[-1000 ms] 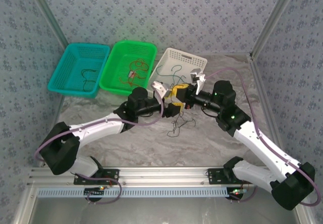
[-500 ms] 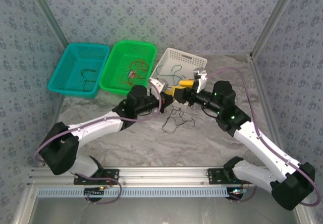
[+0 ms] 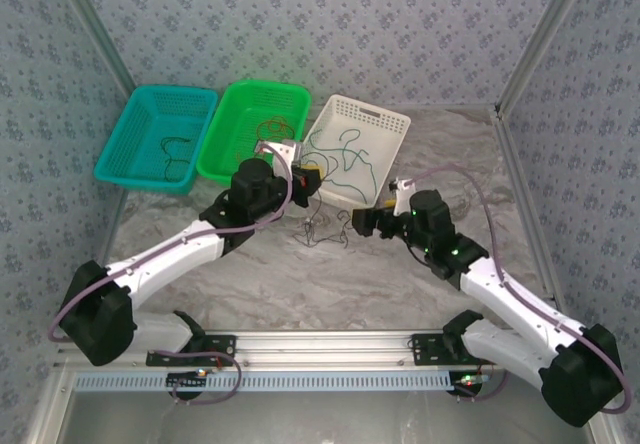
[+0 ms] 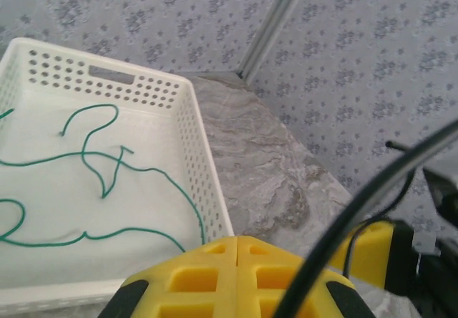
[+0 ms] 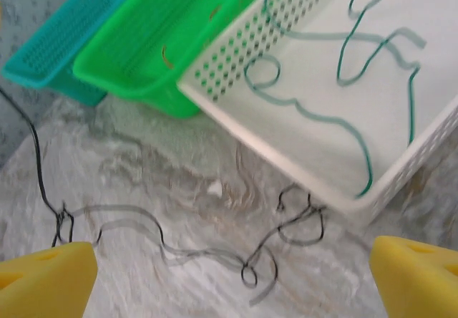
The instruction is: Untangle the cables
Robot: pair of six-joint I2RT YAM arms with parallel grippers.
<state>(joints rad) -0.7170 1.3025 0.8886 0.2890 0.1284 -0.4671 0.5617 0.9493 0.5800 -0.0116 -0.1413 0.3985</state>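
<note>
The left gripper (image 4: 236,255) is seen with its fingers pressed together on a black cable (image 4: 372,198). One end of it is held raised and the rest is spread in loops on the table (image 3: 250,274) beside the white basket (image 4: 202,146). The right gripper (image 5: 232,278) is held above those loops, its fingers spread wide with nothing between them. A green cable (image 4: 100,160) is laid in the white basket.

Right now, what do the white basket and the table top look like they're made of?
White basket: probably moulded plastic, smooth, faintly glossy, with even rows of holes in its walls. Table top: grey marble-like veining, matte; stone or a printed covering, I can't tell which.
</note>
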